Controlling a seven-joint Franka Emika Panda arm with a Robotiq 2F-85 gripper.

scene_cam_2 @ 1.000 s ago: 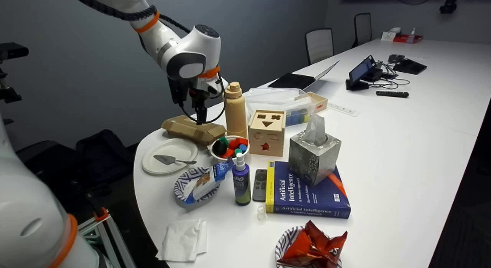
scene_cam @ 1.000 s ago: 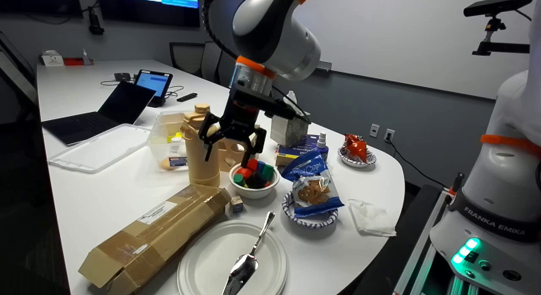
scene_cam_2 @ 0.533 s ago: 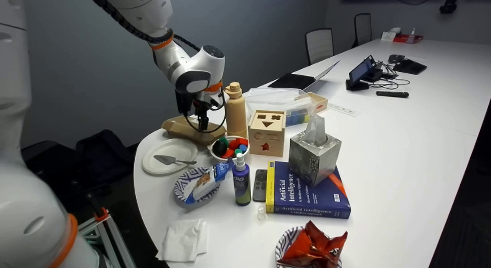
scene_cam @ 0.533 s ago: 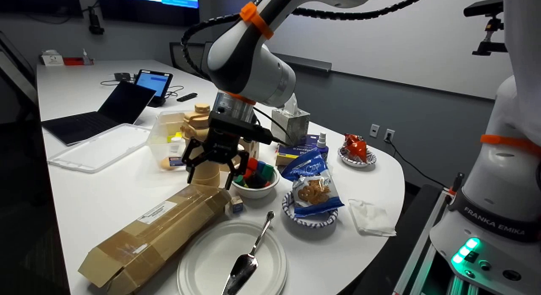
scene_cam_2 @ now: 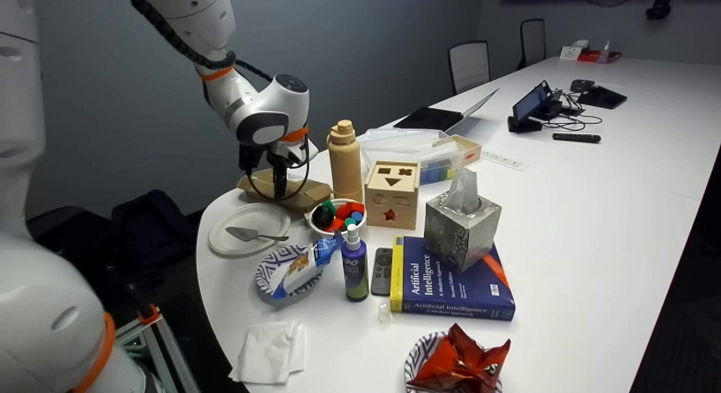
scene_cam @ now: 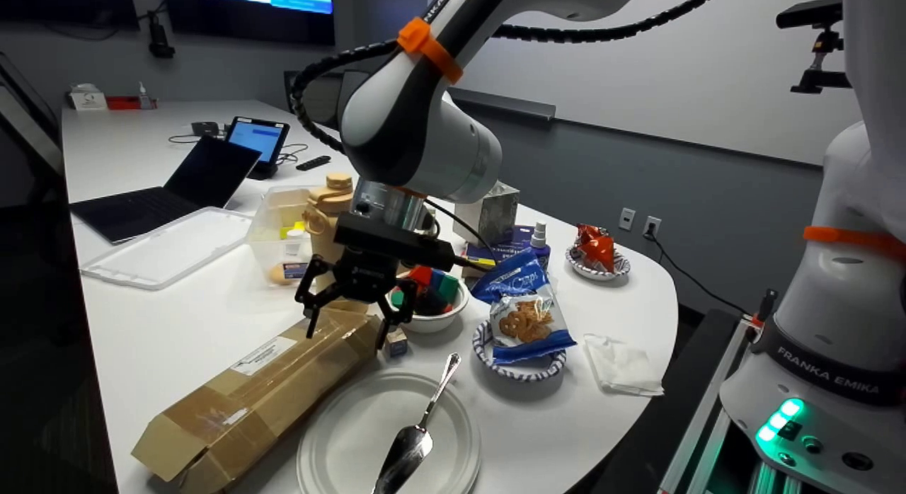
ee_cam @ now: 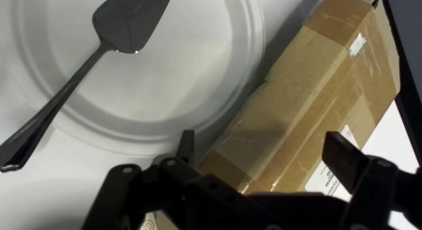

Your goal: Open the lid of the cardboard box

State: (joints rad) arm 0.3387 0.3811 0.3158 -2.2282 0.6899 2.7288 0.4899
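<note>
gripper (scene_cam: 345, 335): black, two-fingered, spread wide over one end of the long, shallow, brown cardboard box (scene_cam: 276, 398)
lid (scene_cam: 230, 389): flat brown cardboard top panel, closed
box: on the smooth white table (scene_cam: 177, 331), just beside the round white plate (scene_cam: 347, 430)

In an exterior view, a black two-fingered gripper (scene_cam: 345, 340) hides part of the long brown cardboard box (scene_cam: 258, 389), its rectangular white label (scene_cam: 263, 355) too small to read. A round white plate (scene_cam: 347, 423) and silver cake server (scene_cam: 412, 441) are cut off at bottom, and in the wrist view at top.
</note>
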